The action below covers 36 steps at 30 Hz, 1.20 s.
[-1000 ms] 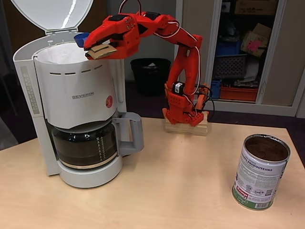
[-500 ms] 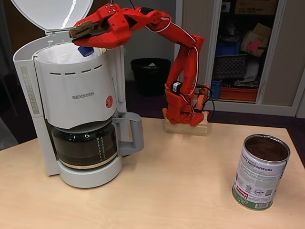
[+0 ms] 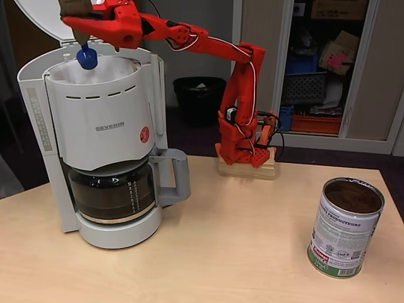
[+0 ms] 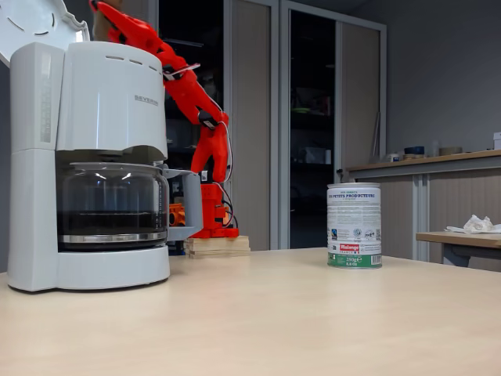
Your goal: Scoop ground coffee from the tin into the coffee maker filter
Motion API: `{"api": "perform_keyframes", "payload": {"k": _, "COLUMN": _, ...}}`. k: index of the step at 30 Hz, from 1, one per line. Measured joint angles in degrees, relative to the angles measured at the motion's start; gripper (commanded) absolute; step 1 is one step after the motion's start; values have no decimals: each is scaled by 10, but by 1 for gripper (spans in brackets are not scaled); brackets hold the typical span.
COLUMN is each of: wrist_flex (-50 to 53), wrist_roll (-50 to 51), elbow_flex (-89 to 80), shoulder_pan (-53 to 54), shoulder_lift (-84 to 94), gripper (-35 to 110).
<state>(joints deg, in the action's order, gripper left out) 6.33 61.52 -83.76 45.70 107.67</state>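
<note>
One scoop of coffee on its way out, by the look of things. Over the last second, swung leftward and higher above the coffee maker (image 3: 95, 126): gripper (image 3: 79, 9) now at the top-left edge of the higher fixed view, close under the raised lid (image 3: 38, 16), clamped on the handle of the blue scoop (image 3: 86, 59). Turned over too — scoop bowl, level over the top of the machine a second ago, now hanging mouth-down just above the coffee maker filter (image 3: 110, 69), over its left part. Reads as the tipping step, load likely dropping into the white paper cone; next, probably a return trip to the tin.

Further right, carafe (image 3: 112, 192) seated under the basket, arm base on its wooden block (image 3: 247, 169) at the back of the bench (image 3: 221, 252). Far right, the tin (image 3: 345, 227) standing upright and open, well apart from the machine, unmoved across the second; ground coffee (image 3: 353, 196) dark brown and near the rim inside. Same tin (image 4: 354, 225) upright in the low fixed view, contents not visible from that side.

Hard to make out: fingertips cut by the top edge, so grip judged only from the scoop hanging there. No falling grounds discernible, nor any on the paper; filter interior hidden behind the basket wall. In the low view, gripper (image 4: 106, 12) barely inside the top edge, scoop and filter lost behind the machine body (image 4: 102, 102).
</note>
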Motion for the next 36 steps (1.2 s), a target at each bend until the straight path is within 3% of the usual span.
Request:
{"api": "perform_keyframes", "payload": {"k": 13, "wrist_flex": -41, "wrist_roll": 183, "elbow_flex": -1, "shoulder_pan": -34, "shoulder_lift": 11, "gripper": 0}}
{"api": "perform_keyframes", "payload": {"k": 22, "wrist_flex": -139, "wrist_roll": 259, "elbow_flex": -42, "shoulder_pan": -19, "shoulder_lift": 22, "gripper": 0}}
{"api": "perform_keyframes", "payload": {"k": 29, "wrist_flex": -134, "wrist_roll": 221, "elbow_flex": -44, "shoulder_pan": -40, "shoulder_lift": 32, "gripper": 0}}
{"api": "perform_keyframes", "payload": {"k": 36, "wrist_flex": -93, "wrist_roll": 53, "elbow_flex": -102, "shoulder_pan": -105, "shoulder_lift": 111, "gripper": 0}}
